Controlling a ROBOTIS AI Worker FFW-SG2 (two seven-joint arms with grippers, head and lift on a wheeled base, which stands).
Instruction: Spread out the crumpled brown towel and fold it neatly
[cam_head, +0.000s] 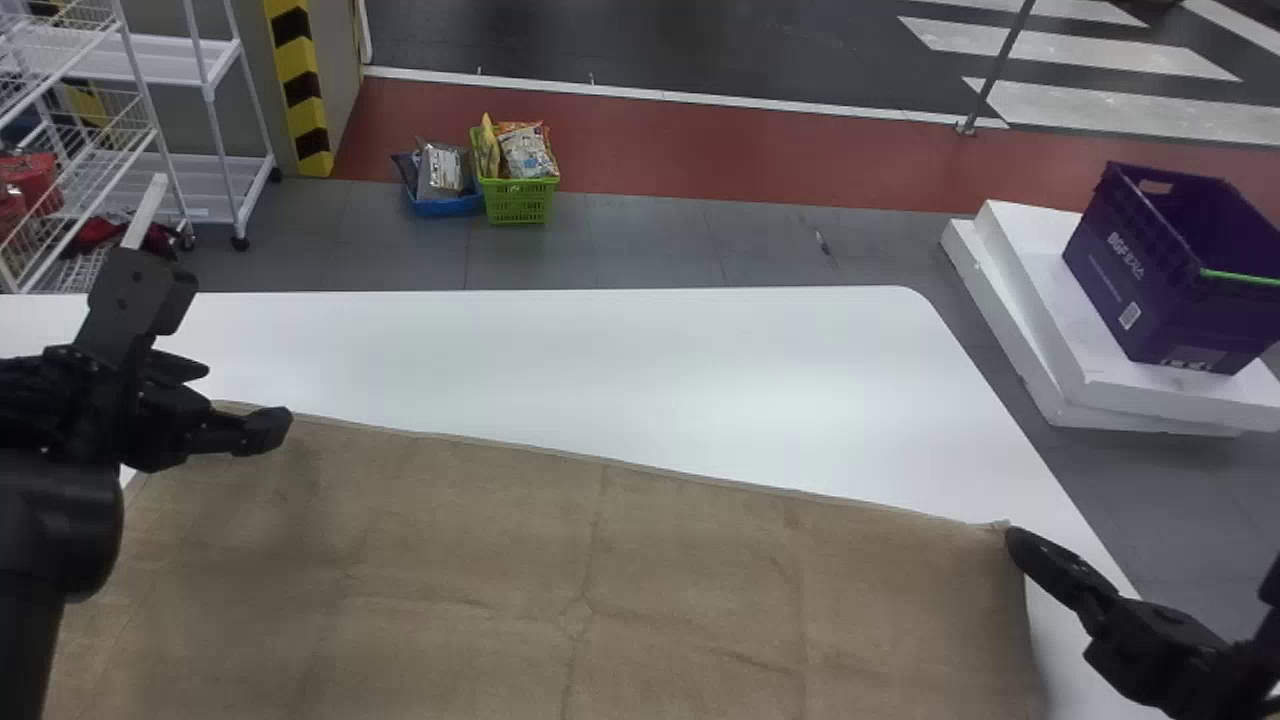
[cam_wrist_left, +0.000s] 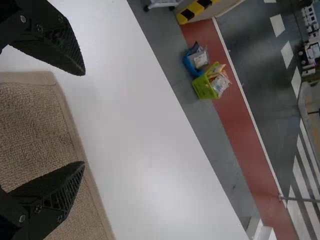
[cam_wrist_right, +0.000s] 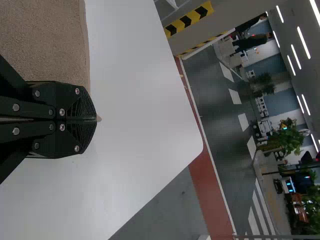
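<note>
Right gripper, two flat black fingers (cam_head: 1018, 545): closed, pinching the right far corner of the brown terry-cloth towel with a stitched hem (cam_head: 680, 580); a small nub of cloth pokes out past the fingertips in the right wrist view. Landmark for all places below: the towel.

Left gripper, same black build (cam_head: 247, 398): fingers parted, nothing gripped, at the towel's left far corner. Left wrist view: one finger overlaps the cloth, the other lies over bare table; contact with the towel cannot be told.

Towel: spread wide, shallow creases across it, far hem running between the two grippers. It lies on a smooth white table with a rounded corner (cam_head: 560, 350), whose bare top extends past the far hem.

Floor, beyond the towel: green plastic basket of packets (cam_head: 517, 205), touching or just beside a low blue basket (cam_head: 448, 207). Beyond and right of the towel: dark purple plastic crate (cam_head: 1125, 290), on stacked white slabs (cam_head: 1085, 380). Beyond and left: white metal rack (cam_head: 190, 175).
</note>
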